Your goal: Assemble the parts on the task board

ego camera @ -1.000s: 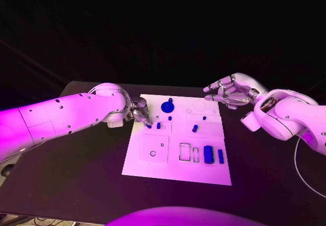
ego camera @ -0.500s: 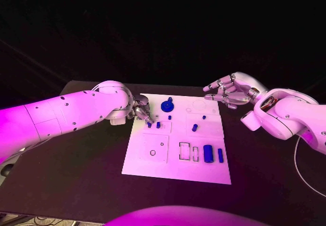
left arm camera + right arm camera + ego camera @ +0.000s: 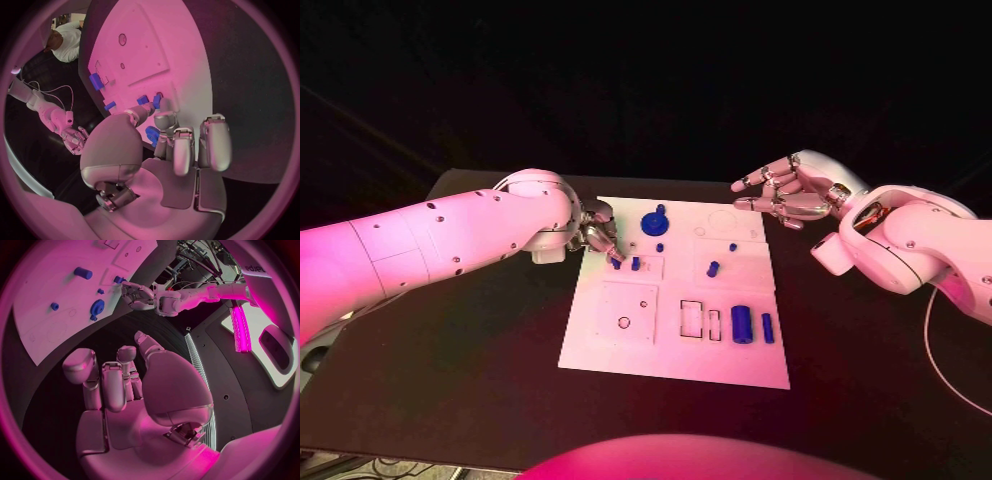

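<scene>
The left hand has crept in from the board's 9 o'clock edge over the last second, and its fingers are now clamped on a small blue part beside the two pegs at the board's upper left. That suggests a seating step is under way. At the board's 2 o'clock, the right hand stays hovering off the bench, fingers apart and empty.

The task board lay in the middle of the table. The left hand sat at the board's far left edge, beside two small parts. The right hand hovered past its far right corner.
</scene>
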Tool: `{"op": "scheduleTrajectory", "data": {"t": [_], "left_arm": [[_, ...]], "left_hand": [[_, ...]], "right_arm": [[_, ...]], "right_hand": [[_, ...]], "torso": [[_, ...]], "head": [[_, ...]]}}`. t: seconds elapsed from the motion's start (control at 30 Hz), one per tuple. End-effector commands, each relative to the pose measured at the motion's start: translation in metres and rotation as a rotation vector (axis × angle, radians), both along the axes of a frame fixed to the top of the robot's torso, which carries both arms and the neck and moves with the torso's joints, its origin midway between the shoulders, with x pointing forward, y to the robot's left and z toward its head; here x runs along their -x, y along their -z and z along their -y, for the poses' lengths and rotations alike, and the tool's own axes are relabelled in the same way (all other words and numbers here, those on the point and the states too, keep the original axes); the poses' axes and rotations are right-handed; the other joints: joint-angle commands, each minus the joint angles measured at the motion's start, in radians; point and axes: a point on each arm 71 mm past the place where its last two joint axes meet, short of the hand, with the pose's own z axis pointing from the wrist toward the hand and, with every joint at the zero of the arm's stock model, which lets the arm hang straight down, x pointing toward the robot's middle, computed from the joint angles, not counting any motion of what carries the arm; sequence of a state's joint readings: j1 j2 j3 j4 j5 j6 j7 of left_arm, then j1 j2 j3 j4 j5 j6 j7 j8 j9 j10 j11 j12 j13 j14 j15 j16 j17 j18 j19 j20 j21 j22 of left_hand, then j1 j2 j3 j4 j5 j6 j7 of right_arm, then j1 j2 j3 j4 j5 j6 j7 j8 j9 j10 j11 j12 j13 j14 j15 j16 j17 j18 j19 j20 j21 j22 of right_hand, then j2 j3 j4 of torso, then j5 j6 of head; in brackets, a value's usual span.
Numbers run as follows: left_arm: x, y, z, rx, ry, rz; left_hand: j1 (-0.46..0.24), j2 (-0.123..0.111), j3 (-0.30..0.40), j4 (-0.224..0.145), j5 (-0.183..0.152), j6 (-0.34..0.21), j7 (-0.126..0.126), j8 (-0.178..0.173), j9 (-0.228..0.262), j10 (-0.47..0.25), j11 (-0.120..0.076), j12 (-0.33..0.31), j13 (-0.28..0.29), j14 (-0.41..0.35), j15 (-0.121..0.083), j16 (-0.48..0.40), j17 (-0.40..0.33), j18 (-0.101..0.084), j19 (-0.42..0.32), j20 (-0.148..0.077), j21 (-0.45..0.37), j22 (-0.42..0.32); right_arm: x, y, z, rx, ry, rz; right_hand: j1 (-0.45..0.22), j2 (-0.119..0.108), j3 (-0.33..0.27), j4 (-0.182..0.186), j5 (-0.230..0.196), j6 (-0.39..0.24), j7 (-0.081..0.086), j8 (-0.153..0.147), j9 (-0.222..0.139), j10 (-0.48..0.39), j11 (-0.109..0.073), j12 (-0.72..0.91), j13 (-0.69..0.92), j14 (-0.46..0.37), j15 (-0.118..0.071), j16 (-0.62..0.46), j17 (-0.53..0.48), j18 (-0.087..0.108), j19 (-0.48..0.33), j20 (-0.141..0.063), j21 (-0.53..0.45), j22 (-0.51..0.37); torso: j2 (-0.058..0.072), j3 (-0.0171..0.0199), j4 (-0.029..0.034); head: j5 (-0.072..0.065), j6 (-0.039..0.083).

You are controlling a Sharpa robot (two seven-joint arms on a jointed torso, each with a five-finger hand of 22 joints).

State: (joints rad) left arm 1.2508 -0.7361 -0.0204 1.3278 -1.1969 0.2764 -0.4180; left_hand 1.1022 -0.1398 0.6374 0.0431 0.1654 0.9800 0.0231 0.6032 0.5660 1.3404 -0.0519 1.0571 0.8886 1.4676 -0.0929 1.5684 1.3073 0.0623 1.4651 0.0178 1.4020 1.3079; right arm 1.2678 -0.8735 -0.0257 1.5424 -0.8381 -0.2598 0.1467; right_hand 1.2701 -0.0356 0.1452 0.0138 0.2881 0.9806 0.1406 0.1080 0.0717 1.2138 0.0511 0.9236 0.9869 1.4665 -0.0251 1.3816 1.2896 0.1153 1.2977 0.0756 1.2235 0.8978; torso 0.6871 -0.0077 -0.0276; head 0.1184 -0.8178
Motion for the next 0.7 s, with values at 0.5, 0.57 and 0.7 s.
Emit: {"op": "scheduleTrajectory", "data": {"t": [0.5, 0.57, 0.7], "left_arm": [[0.0065, 0.0105, 0.0017, -0.029, 0.018, -0.047], [0.0064, 0.0103, 0.0022, -0.025, 0.018, -0.043], [0.0062, 0.0099, 0.0034, -0.020, 0.017, -0.037]], "left_hand": [[0.044, 0.003, 0.026, -0.051, 0.106, 0.018, -0.002, -0.008, -0.007, 0.014, 0.002, 0.001, 0.006, 0.103, -0.008, 0.002, 0.263, -0.017, 0.034, -0.008, 0.007, 0.098], [0.044, 0.003, 0.026, -0.051, 0.106, 0.018, -0.002, -0.008, -0.007, 0.014, 0.002, 0.001, 0.006, 0.103, -0.008, 0.002, 0.263, -0.017, 0.034, -0.008, 0.007, 0.098], [0.044, 0.004, 0.026, -0.052, 0.106, 0.018, -0.002, -0.008, -0.007, 0.015, 0.003, 0.002, 0.008, 0.103, -0.007, 0.002, 0.263, -0.017, 0.034, -0.008, 0.007, 0.098]], "right_arm": [[0.0001, 0.0005, -0.0008, 0.001, -0.011, -0.005], [0.0001, 0.0005, -0.0008, 0.001, -0.010, -0.004], [0.0001, 0.0005, -0.0008, 0.000, -0.010, -0.005]], "right_hand": [[-0.006, 0.005, -0.003, 0.006, 0.000, -0.008, 0.003, 0.007, -0.002, -0.009, 0.002, -0.007, -0.003, 0.044, 0.000, -0.008, -0.003, 0.009, -0.008, 0.003, -0.008, -0.004], [-0.006, 0.005, -0.003, 0.006, 0.000, -0.008, 0.003, 0.007, -0.002, -0.009, 0.002, -0.007, -0.003, 0.044, 0.000, -0.008, -0.003, 0.009, -0.008, 0.003, -0.008, -0.004], [-0.006, 0.005, -0.003, 0.006, 0.000, -0.008, 0.003, 0.007, -0.002, -0.009, 0.002, -0.007, -0.003, 0.044, 0.000, -0.008, -0.003, 0.009, -0.008, 0.003, -0.008, -0.004]], "torso": [[0.000, -0.0008, 0.0001], [0.000, -0.0003, -0.0003], [0.000, 0.0002, -0.0001]], "head": [[0.002, -0.002], [0.003, -0.003], [0.002, -0.003]]}}
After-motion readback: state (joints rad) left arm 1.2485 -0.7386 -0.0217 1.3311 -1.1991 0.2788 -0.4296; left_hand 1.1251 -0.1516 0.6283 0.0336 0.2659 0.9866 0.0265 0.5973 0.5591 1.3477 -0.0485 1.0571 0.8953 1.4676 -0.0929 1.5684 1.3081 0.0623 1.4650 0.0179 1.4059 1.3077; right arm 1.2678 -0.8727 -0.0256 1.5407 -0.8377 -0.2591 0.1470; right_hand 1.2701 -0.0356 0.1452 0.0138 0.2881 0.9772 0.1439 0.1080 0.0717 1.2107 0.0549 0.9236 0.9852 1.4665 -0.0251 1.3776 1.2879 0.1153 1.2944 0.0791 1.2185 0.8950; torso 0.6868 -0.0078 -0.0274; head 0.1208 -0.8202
